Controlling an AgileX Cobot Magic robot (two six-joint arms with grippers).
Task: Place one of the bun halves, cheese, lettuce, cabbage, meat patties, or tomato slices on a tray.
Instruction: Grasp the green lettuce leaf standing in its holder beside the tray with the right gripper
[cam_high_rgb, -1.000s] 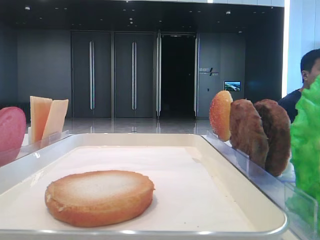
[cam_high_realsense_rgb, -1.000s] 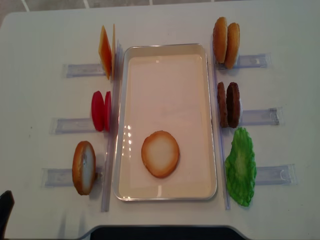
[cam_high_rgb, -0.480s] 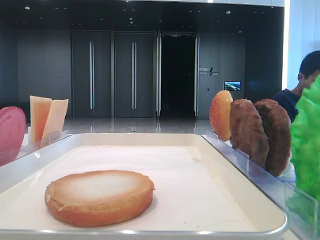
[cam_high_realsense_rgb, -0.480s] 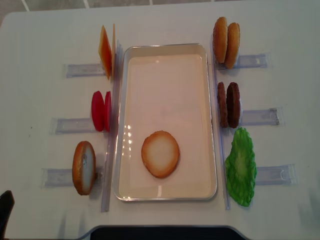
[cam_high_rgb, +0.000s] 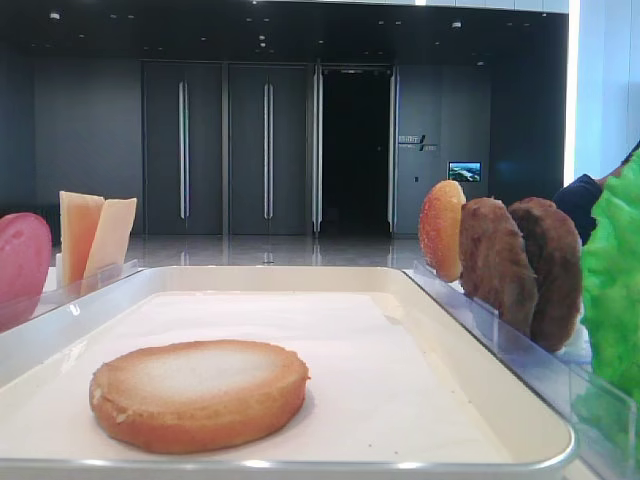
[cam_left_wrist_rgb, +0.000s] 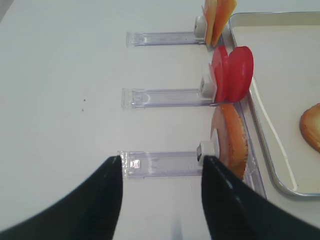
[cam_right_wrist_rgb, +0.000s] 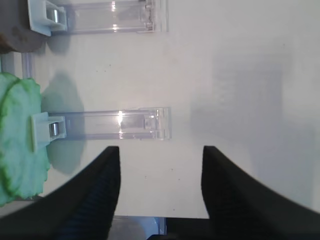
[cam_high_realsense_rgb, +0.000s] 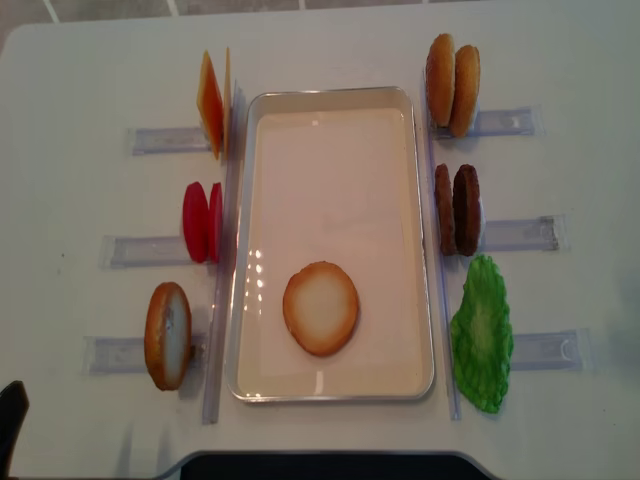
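A flat bun half (cam_high_realsense_rgb: 320, 308) with a pale face lies in the near part of the cream tray (cam_high_realsense_rgb: 335, 98), also seen low down as the bun half (cam_high_rgb: 198, 393). Left of the tray stand cheese (cam_high_realsense_rgb: 213, 103), tomato slices (cam_high_realsense_rgb: 202, 221) and another bun half (cam_high_realsense_rgb: 168, 335). On the right side stand two more bun halves (cam_high_realsense_rgb: 452, 78), the meat patties (cam_high_realsense_rgb: 457, 209) and the lettuce (cam_high_realsense_rgb: 481, 333). My right gripper (cam_right_wrist_rgb: 161, 150) is open over bare table, right of the lettuce (cam_right_wrist_rgb: 17, 135). The left gripper (cam_left_wrist_rgb: 161, 162) is open, left of the upright bun half (cam_left_wrist_rgb: 231, 140).
Clear plastic holders (cam_high_realsense_rgb: 520, 233) stick out from each food stack on both sides of the tray; one holder (cam_right_wrist_rgb: 117, 124) lies just ahead of my right fingers, another holder (cam_left_wrist_rgb: 160, 162) between my left fingertips. A person (cam_high_rgb: 600, 195) is at the far right background.
The person in the background has shifted right, almost out of the low view. Food, tray and the left gripper stand as before.
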